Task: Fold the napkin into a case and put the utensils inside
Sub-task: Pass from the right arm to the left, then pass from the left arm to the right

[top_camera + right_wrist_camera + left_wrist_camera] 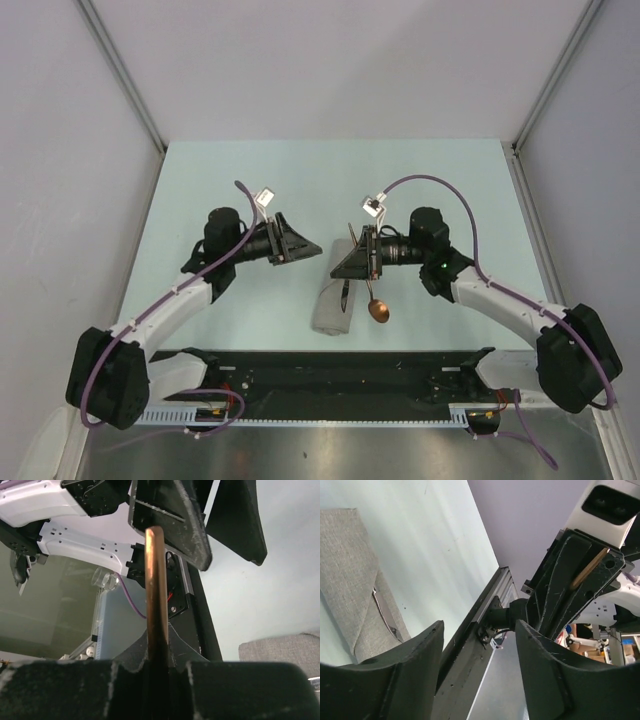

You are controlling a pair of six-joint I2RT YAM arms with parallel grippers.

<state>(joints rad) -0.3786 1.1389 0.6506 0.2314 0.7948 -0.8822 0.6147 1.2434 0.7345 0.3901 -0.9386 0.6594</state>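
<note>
where the napkin (333,308) lies folded into a narrow grey-beige strip near the front middle of the desk (250,180), we see the knife (384,611) lying along one of its folds, partly covered by a flap of the cloth. just to the right of the napkin, in the top view, hangs the spoon (378,310), its copper-brown bowl lowest and its slim handle running up into the right gripper (157,672). the right wrist view shows that handle as a copper-coloured bar clamped between the two dark fingers, which are drawn together on it. we cannot tell whether the bowl touches the desk. the right gripper sits above the far end of the napkin. the left gripper (479,630) hovers to the left of the napkin, above the desk, pointing towards the right gripper; its fingers stand well apart with nothing between them. from the left wrist view we look past those fingers to the napkin on one side and the right gripper on the other.
</note>
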